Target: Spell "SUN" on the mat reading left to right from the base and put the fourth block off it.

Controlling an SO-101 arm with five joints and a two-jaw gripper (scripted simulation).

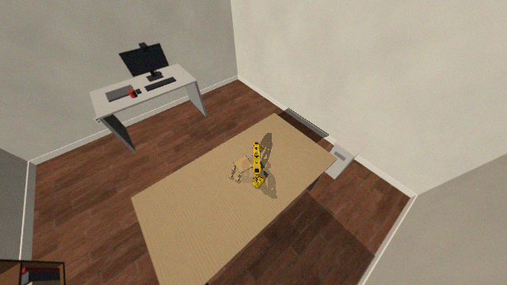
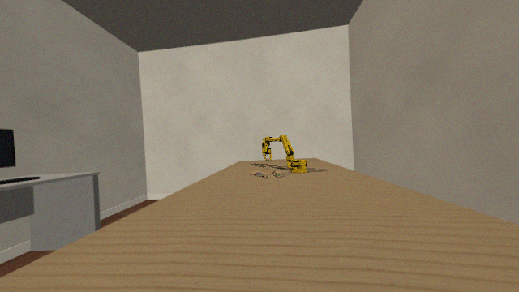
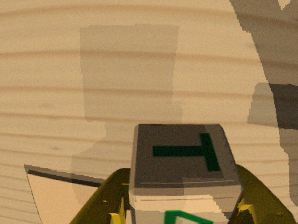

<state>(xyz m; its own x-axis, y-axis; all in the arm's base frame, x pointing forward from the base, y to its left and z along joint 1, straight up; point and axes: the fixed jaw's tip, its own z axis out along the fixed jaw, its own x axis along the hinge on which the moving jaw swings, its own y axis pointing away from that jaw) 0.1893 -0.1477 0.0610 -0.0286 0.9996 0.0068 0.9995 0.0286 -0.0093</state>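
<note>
My gripper points down and is shut on a pale block, held above the table. One face of it shows a dark green T, turned sideways in the wrist view; part of another green letter or shape shows on the neighbouring face. The tan mat lies on the table beside the arm; a corner of it is at the lower left of the wrist view. Three other small blocks stand close together in the exterior view: one at left, one in the middle, one at right. Their letters are too small to read.
The yellow arm's base stands on the wooden table. The arm's shadow falls across the table. A white desk with a monitor stands well apart from the table.
</note>
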